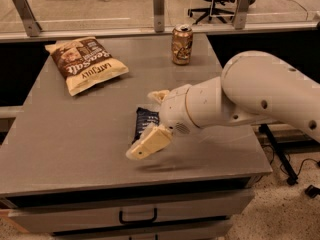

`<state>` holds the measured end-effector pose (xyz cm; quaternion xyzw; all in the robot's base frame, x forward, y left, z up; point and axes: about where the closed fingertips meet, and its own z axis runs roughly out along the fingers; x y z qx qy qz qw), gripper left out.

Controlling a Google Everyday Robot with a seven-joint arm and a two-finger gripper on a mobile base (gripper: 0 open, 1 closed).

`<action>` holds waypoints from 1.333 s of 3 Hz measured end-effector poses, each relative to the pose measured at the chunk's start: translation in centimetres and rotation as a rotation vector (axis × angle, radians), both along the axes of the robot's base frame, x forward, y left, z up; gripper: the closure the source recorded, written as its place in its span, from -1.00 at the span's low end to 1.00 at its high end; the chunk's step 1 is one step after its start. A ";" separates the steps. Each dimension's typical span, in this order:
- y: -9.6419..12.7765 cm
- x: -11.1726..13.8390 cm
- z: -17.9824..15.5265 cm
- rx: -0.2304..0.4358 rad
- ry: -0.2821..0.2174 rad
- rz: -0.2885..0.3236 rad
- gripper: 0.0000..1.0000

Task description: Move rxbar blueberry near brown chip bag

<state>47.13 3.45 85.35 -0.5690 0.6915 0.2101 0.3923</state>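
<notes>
Starting with the biggest thing, the grey table (75, 149) has a front edge that is close to where the work is going on. A bad push could send the snack off that edge and onto the floor.

Next is the fat white arm (270, 89). It reaches in from the right and hides part of the table, so it could bump things it passes over.

The brown chip bag (86, 64) lies at the far left of the table, well apart from the arm. It is puffy and light. If the arm comes in too low, it may shove the bag away or squash it.

The soda can (182, 44) stands upright at the back, near the arm. A wide swing could knock it over.

The rxbar blueberry (146, 119) lies flat near the middle of the table, far from the bag.

The gripper (142, 126) is right over the bar, spread wide, and it seems to hold nothing. One finger (150, 143) pokes toward the front edge and looks lifted off the table. The other finger (159, 95) is behind the bar.

The bar is thin and slick. If the fingers close too high, they may miss it, or pinch one end so that it slips out on the way.
</notes>
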 end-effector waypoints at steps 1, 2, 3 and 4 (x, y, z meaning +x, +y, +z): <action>-0.4 0.3 -1.1 0.004 0.008 -0.007 -1.00; -0.5 0.8 -2.1 0.007 0.015 -0.009 -0.66; -0.6 1.3 -2.5 0.014 0.020 -0.010 -0.19; -0.5 1.6 -2.6 0.020 0.020 -0.008 0.28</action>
